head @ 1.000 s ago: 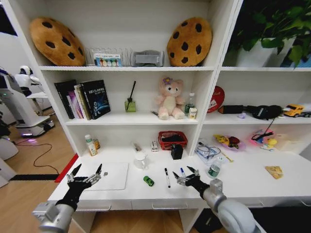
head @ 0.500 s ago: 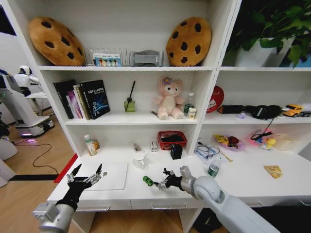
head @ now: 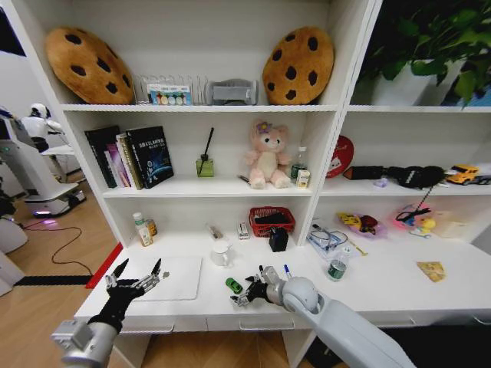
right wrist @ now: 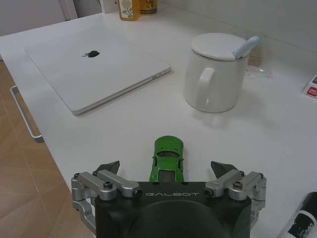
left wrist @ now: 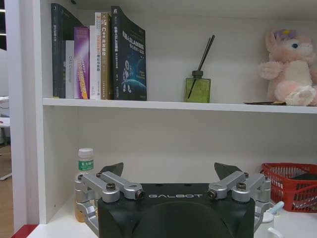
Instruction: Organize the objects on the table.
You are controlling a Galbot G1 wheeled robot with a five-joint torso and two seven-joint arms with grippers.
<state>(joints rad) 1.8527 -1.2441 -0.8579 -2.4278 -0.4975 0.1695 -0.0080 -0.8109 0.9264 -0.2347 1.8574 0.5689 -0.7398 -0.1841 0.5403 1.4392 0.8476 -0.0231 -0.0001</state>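
Gleaming white table (head: 399, 295) joined to tall shelving (head: 337, 115)

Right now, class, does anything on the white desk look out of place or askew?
Yes: a green toy car lies loose mid-desk near the laptop, and pens lie scattered beside it. The open right gripper hovers over the car.

The car's (right wrist: 168, 159) rear sits hidden behind the right gripper (right wrist: 166, 169), and a pen (right wrist: 303, 219) is cut off at the edge.
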